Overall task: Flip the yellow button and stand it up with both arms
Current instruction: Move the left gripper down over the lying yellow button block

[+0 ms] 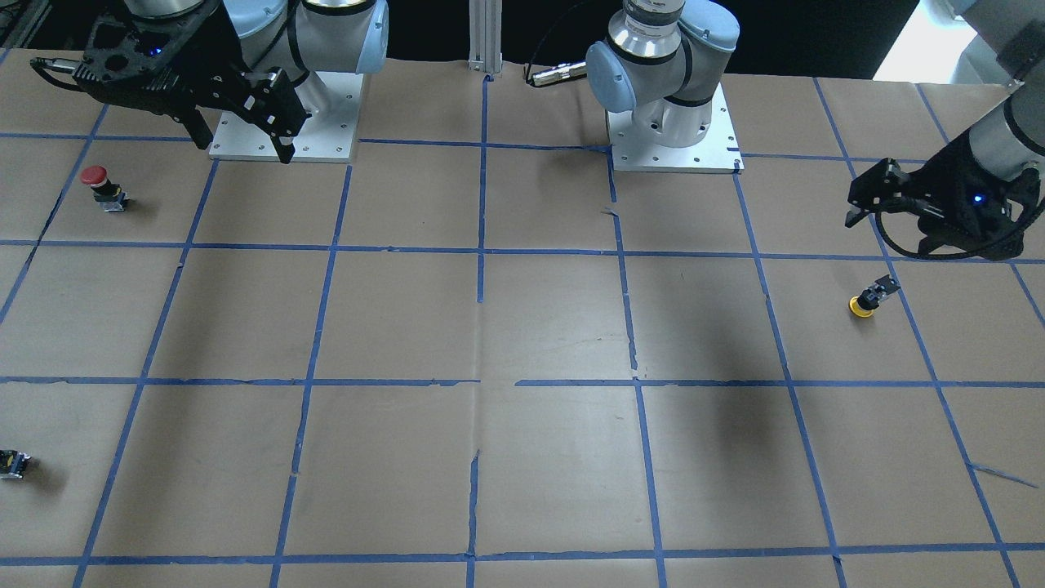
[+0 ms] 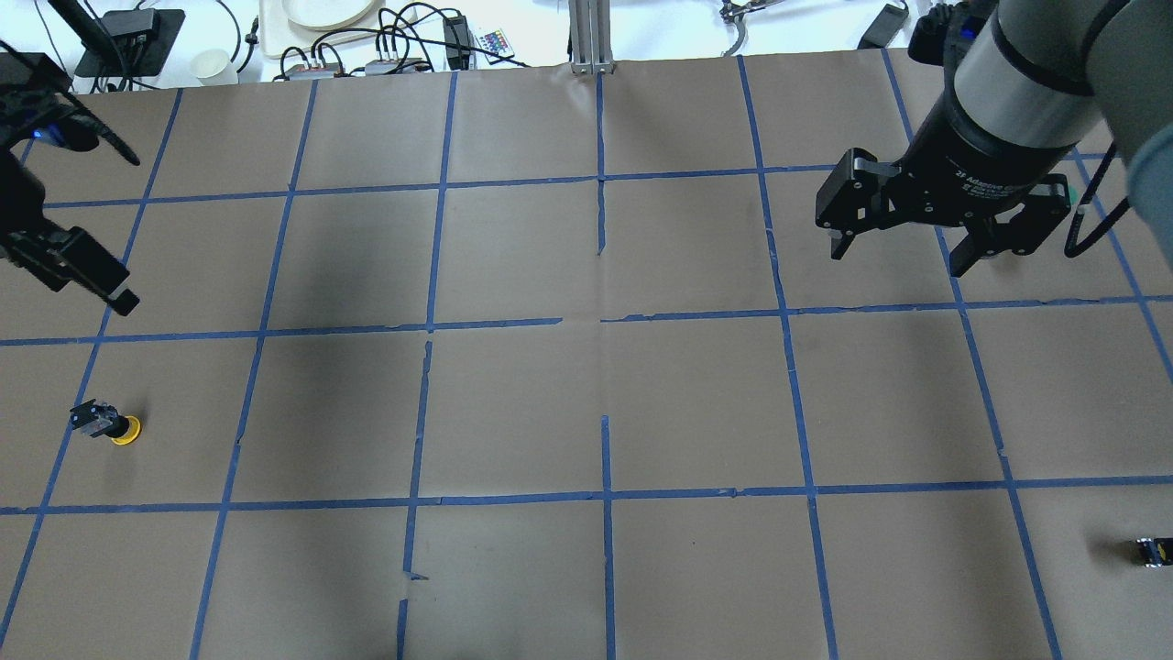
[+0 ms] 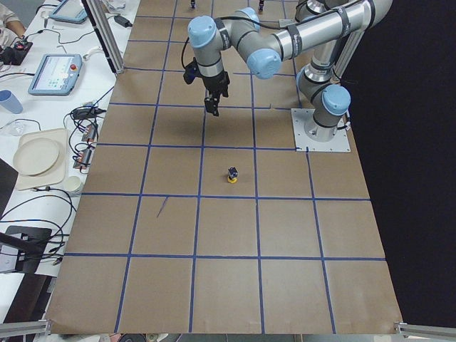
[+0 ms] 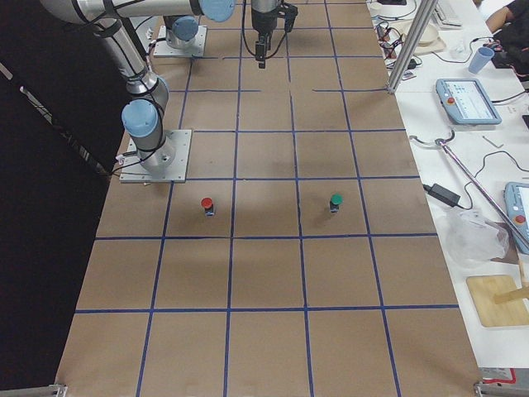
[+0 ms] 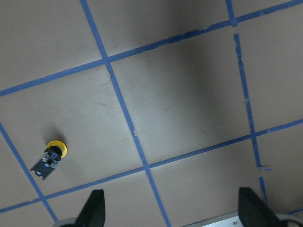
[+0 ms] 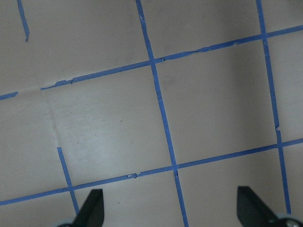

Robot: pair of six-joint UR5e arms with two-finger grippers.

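Observation:
The yellow button (image 1: 865, 301) rests on the brown paper with its yellow cap on the table and its black-and-blue body sticking up at a tilt. It also shows in the overhead view (image 2: 111, 425), the exterior left view (image 3: 232, 175) and the left wrist view (image 5: 51, 156). My left gripper (image 1: 854, 206) hovers open and empty above and beyond the button; its fingertips (image 5: 96, 208) stand wide apart. My right gripper (image 2: 900, 255) hangs open and empty high over the far right side, far from the button. Its fingertips (image 6: 93, 208) frame only bare paper and tape.
A red-capped button (image 1: 101, 184) stands on the robot's right side, with a green-capped one (image 4: 335, 201) beside it. The red-capped button's dark body shows at the overhead view's right edge. Two arm base plates (image 1: 242, 149) sit at the robot's side. Blue tape lines grid the paper.

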